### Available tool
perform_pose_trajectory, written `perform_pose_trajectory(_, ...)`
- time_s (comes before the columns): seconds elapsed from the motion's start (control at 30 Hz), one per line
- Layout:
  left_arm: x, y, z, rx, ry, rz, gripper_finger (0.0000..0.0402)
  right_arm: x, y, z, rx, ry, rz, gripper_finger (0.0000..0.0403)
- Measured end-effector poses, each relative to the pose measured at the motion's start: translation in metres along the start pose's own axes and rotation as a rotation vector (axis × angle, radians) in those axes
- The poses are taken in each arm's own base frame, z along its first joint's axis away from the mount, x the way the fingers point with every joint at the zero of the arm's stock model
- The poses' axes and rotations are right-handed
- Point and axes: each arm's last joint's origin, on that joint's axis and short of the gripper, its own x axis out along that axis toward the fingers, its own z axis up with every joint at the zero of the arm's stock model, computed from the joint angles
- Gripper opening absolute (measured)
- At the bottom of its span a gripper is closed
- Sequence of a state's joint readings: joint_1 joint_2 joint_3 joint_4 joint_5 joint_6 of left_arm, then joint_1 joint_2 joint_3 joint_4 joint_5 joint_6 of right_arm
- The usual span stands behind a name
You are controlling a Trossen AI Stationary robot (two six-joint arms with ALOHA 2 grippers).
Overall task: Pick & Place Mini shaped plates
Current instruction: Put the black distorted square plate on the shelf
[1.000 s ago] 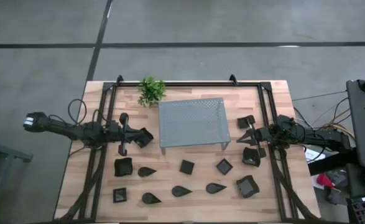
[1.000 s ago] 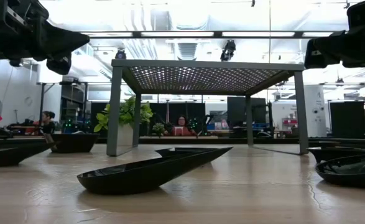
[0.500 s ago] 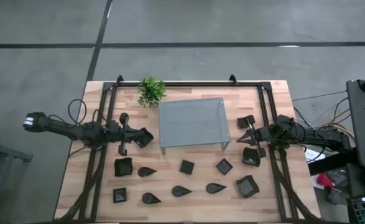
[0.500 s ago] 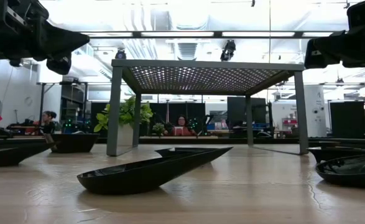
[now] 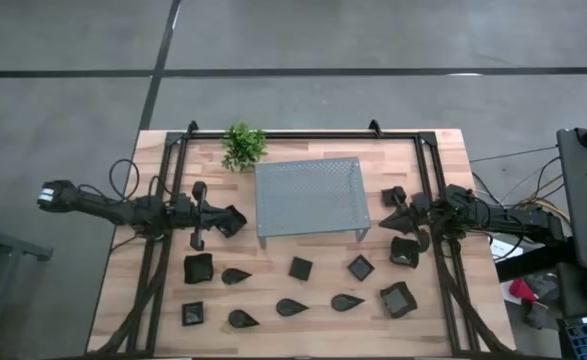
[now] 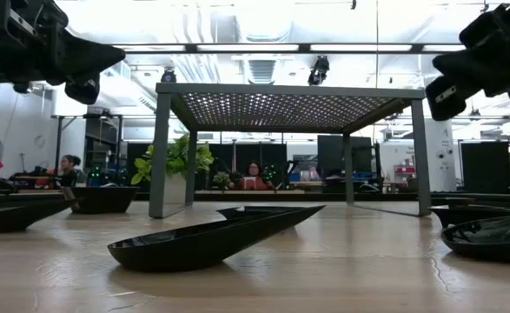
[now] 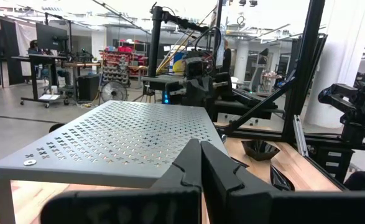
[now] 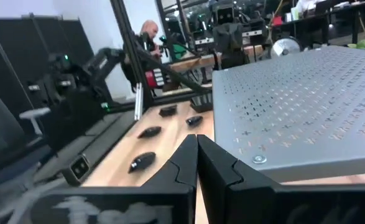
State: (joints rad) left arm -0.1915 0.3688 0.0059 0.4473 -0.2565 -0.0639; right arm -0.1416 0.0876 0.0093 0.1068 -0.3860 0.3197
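- High view: the wooden desk point(image 5: 123, 290) carries a grey perforated metal stand point(image 5: 309, 197) in the middle, with a small green potted plant point(image 5: 242, 146) beside its far left corner.
- The mini shaped plates lie mostly on the near half of the desk: a square plate point(image 5: 198, 268) and a teardrop plate point(image 5: 236, 276) near the left, a small square plate point(image 5: 301, 268) just in front of the stand, and more squares and teardrops in a nearer row.
- Two further square plates sit at the right, one point(image 5: 396, 196) beside the stand's right edge and one point(image 5: 404, 252) nearer the front.
- The left tool point(image 5: 235, 221) hangs just left of the stand, fingers together, holding nothing.
- The right tool point(image 5: 387, 222) hangs just right of the stand, between those two right-hand plates, fingers together and empty.
- Low view: a teardrop plate point(image 6: 211, 238) fills the foreground, its rim tilted; this view shows the open space under the stand point(image 6: 289, 100) and the room with people seated behind.
- Left wrist view: its closed fingers point(image 7: 188, 171) point across the stand top, with a square plate point(image 7: 260, 149) and the other arm beyond.
- Right wrist view: the closed fingers point(image 8: 214, 169) face the stand's edge, with several teardrop plates point(image 8: 142, 162) on the desk farther off.
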Motion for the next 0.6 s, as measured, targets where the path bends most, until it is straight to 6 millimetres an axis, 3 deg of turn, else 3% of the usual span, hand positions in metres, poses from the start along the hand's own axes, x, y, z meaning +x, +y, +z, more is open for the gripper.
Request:
perform_pose_trajectory(0.37,0.0000,0.0000,-0.0001,0.000,0.001,0.000,0.0000,0.0001,0.0011,-0.0004,0.507,0.024,0.034,0.0008)
perform_pose_trajectory(0.6,0.0000,0.0000,-0.0001,0.000,0.001,0.000,0.0000,0.0015,0.0064,-0.0035,0.629,0.090,0.088,0.0008)
